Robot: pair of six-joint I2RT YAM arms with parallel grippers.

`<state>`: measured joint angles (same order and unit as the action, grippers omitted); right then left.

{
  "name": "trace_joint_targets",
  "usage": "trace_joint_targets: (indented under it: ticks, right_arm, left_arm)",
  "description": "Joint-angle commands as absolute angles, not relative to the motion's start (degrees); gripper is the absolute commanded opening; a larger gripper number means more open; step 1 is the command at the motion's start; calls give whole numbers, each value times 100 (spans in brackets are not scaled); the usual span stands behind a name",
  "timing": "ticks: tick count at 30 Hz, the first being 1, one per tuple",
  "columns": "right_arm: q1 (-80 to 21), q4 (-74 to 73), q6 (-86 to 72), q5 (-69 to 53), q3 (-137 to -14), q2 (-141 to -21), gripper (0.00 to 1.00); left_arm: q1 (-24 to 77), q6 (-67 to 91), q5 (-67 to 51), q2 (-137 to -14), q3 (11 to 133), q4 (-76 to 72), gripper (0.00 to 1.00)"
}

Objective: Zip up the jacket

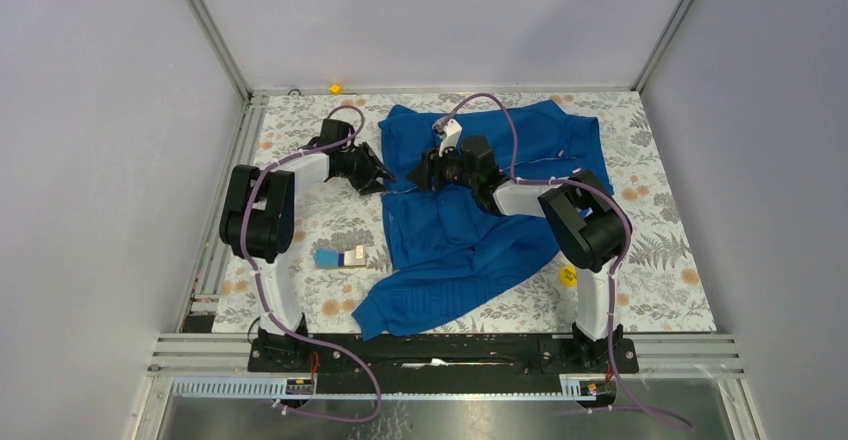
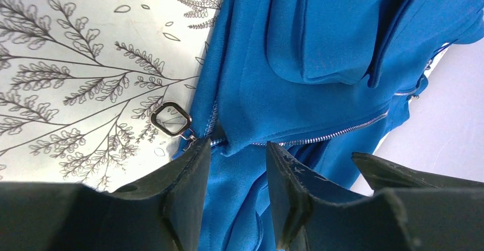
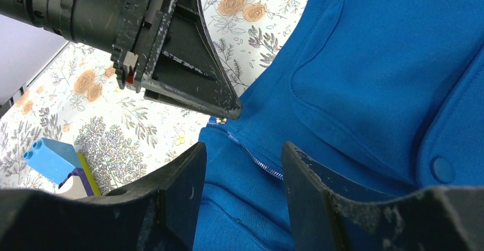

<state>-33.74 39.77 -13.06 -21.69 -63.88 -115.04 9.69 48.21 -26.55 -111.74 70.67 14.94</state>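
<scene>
Left gripper (image 2: 237,155) jaws spread over jacket (image 2: 319,45) zipper (image 2: 325,137) end; silver pull ring (image 2: 170,118) just beside; right gripper (image 3: 242,154) spread too, nothing pinched.

Jacket (image 1: 450,240) on table (image 1: 660,210) — blocks (image 1: 338,257) left of it

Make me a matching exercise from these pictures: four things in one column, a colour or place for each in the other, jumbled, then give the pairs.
Column one:
1. jacket
2. zipper pull ring
3. toy blocks
4. table cover

Column two:
a. silver, at the fabric's edge
b. flower print
c. royal blue, mid-table
d. beside the jacket, on the left arm's side

Pairs: 1-c, 2-a, 3-d, 4-b
</scene>
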Motion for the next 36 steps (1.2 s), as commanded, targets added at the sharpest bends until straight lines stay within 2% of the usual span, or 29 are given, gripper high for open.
trace_joint_targets:
  ticks: [1,8,11,16,23,27,31,36]
  right_arm:
    - [-3357,4271,-1274,-2149,-6481,-11430,57]
    - [-3355,4265,-1387,-2154,-6552,-11542,57]
    - [-3354,4260,-1413,-2145,-6505,-11512,57]
    - [-3355,4475,-1388,-2226,-6282,-11412,59]
    - [-3229,5056,-1634,-2671,-6269,-11584,67]
    - [-3210,5205,-1774,-2813,-6336,-11715,71]
    - [-3130,5619,-1989,-2862,-6146,-11711,75]
    - [-3061,6025,-2295,-3103,-6143,-11868,76]
  left_arm:
    - [1020,4782,-2775,-11346,7238,1180,41]
    - [1028,4863,-3324,-11446,7135,512,35]
    - [971,4791,-3547,-11430,7107,292,19]
    - [693,4986,-4523,-11185,6739,-686,1]
    - [475,5961,-5424,-10768,5981,-2352,0]
    - [475,6851,-5721,-10825,5615,-3783,0]
    - [466,7940,-5875,-11022,5307,-5245,0]
    - [471,8679,-5891,-11266,5148,-6297,0]
